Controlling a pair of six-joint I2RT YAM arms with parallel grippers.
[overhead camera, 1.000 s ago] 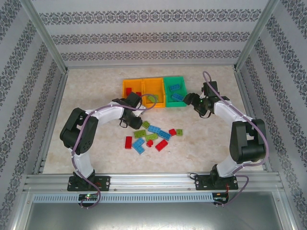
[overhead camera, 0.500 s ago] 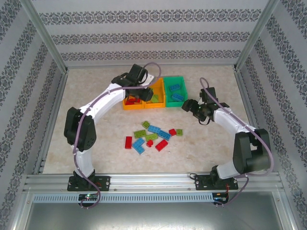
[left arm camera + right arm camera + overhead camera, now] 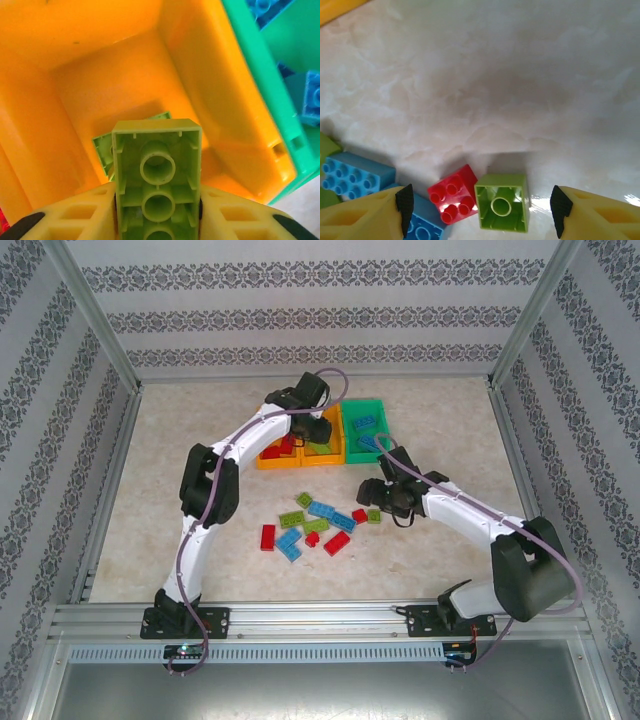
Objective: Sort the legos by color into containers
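My left gripper (image 3: 157,215) is shut on a lime green lego (image 3: 157,170), underside up, hanging over the middle orange container (image 3: 210,75). Another green lego (image 3: 102,150) lies on that bin's floor. From above, the left gripper (image 3: 318,425) hovers at this bin (image 3: 322,452). My right gripper (image 3: 482,207) is open, low over the table, its pads either side of a small upturned green lego (image 3: 502,202) and a red one (image 3: 454,194). In the top view the right gripper (image 3: 372,492) sits at the right end of the loose pile (image 3: 315,525).
The green container (image 3: 365,427) holds blue legos (image 3: 312,97); the left orange container (image 3: 272,445) holds red ones. Blue legos (image 3: 355,175) lie left of the red one. Metal frame posts and patterned walls ring the table.
The left arm swung from the pile up over the middle orange bin, carrying the green lego. The right arm came away from the green bin down to the pile's right end.
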